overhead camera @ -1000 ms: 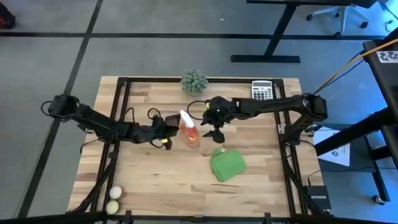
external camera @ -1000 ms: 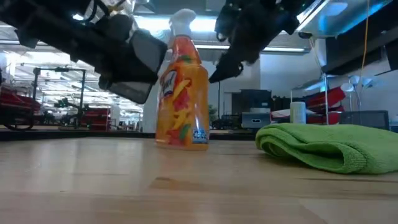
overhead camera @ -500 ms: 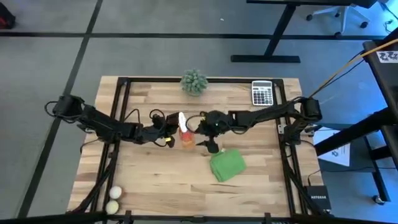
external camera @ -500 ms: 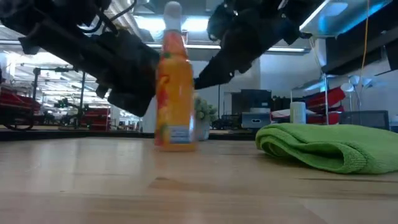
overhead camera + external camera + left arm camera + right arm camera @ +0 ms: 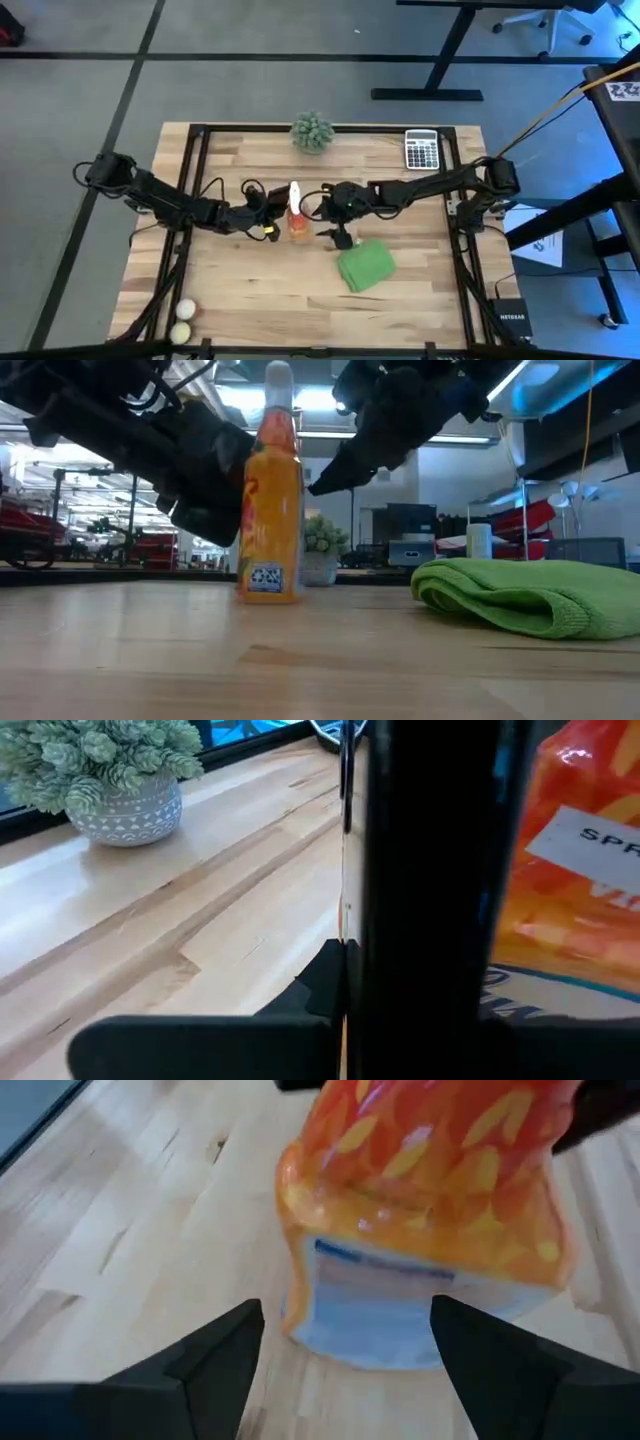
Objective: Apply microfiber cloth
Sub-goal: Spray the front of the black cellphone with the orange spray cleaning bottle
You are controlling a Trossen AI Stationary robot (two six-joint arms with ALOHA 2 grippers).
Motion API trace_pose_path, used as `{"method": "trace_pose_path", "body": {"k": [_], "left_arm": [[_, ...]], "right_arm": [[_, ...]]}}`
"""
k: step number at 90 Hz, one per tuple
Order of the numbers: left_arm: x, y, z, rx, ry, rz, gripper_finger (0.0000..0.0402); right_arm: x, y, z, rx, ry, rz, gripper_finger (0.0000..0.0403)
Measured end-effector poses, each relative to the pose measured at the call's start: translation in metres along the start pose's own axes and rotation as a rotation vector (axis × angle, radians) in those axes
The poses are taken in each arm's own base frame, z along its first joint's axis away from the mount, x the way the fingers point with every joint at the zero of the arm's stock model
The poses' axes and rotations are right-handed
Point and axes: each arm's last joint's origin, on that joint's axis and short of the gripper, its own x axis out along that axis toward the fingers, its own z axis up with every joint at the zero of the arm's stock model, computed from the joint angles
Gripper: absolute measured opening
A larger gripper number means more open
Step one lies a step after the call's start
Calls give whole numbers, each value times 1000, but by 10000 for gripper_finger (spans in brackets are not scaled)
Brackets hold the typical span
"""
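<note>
Table (image 5: 240, 285) | left claw (image 5: 272, 212) beside bottle (image 5: 296, 210) | right claw (image 5: 342, 236) open facing bottle

microfiber cloth (image 5: 365, 266): bright green, soft
state: folded into a rumpled pad, lying flat
place, high view: just right of centre, lower half of the frame
place, low view (image 5: 525, 595): right side of the frame

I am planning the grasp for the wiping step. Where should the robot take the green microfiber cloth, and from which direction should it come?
Probably from straight above, at the folded, rounded edge of the microfiber cloth that faces the orange spray bottle. The cloth lies flat and bunched on the table, so its raised fold gives the fingers something to pinch. The right gripper, open, hangs closest to it.
</note>
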Motion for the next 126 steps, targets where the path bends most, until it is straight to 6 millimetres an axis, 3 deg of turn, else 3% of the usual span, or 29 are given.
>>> {"method": "trace_pose_path", "body": {"k": [31, 58, 77, 92, 126], "left_arm": [[-9, 4, 11, 6, -33, 23, 17], [-11, 3, 8, 4, -12, 21, 17], [-11, 4, 7, 9, -5, 24, 17], [-10, 4, 7, 5, -6, 24, 17], [-10, 4, 7, -4, -6, 24, 17]], "right_arm": [[-33, -3, 28, -8, 3, -103, 283], [-44, -7, 38, -6, 94, -249, 393], [-45, -9, 35, -10, 137, -338, 380], [-45, -9, 35, -9, 137, -338, 398], [-46, -8, 29, -5, 210, -336, 379]]}}
